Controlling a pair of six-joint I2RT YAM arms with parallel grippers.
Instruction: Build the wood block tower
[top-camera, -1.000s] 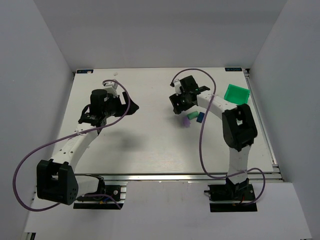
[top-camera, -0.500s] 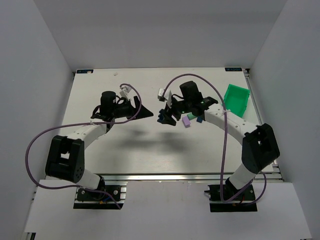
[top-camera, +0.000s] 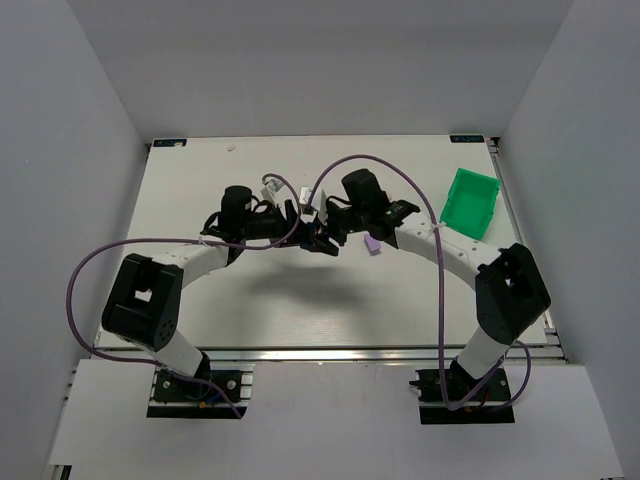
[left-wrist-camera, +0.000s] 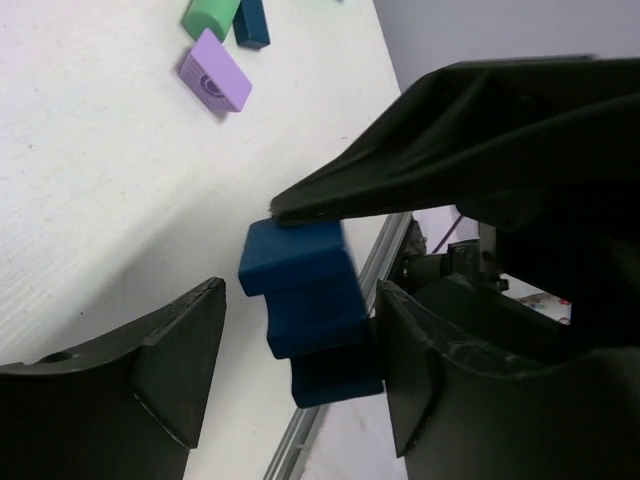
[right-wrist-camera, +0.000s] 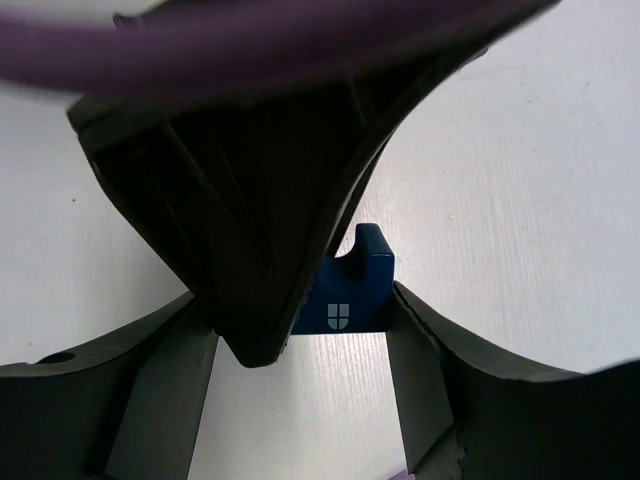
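Jaws on my left gripper (left-wrist-camera: 300, 290) sit part open around the dark blue block (left-wrist-camera: 305, 335), gap one side; right gripper (right-wrist-camera: 297, 300) pinches it clear of the table (top-camera: 200, 300), long axis along my left fingers (left-wrist-camera: 170, 370), I reckon

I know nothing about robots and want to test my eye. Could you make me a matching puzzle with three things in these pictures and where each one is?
Things:
1. dark blue block
2. lilac block
3. green bin

Places:
A. at the far right edge of the table
B. between the fingers of both the left gripper and the right gripper
C. lying on the table, just right of the two grippers

Pairs: 1-B, 2-C, 3-A
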